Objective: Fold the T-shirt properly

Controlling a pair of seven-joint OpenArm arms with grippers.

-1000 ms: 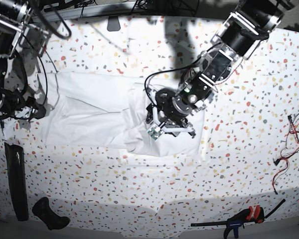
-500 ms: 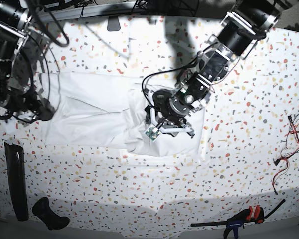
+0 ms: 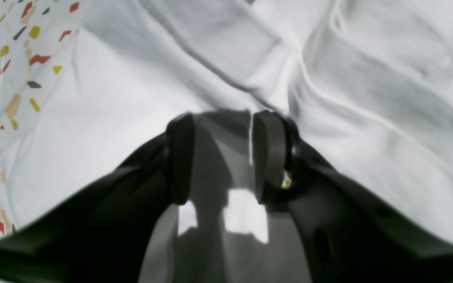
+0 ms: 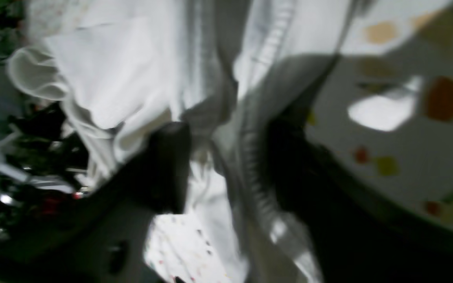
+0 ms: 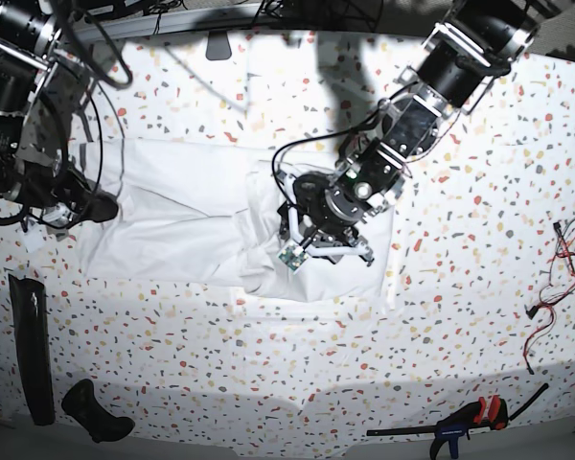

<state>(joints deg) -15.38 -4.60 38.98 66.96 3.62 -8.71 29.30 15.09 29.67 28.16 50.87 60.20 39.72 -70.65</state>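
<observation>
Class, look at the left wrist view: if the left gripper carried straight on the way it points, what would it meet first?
Most likely the T-shirt: the left gripper points down at white cloth with nothing between, though depth is unclear.

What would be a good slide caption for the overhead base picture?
Two black robot arms work a wrinkled white cotton T-shirt spread on a speckled terrazzo table, one at its edge, one over its middle.

The right wrist view is motion-blurred, so the T-shirt [image 4: 124, 78] folds between the right tool [image 4: 226, 157] cannot be read. At nine o'clock in the base view, the arm hides the shirt's edge.
</observation>
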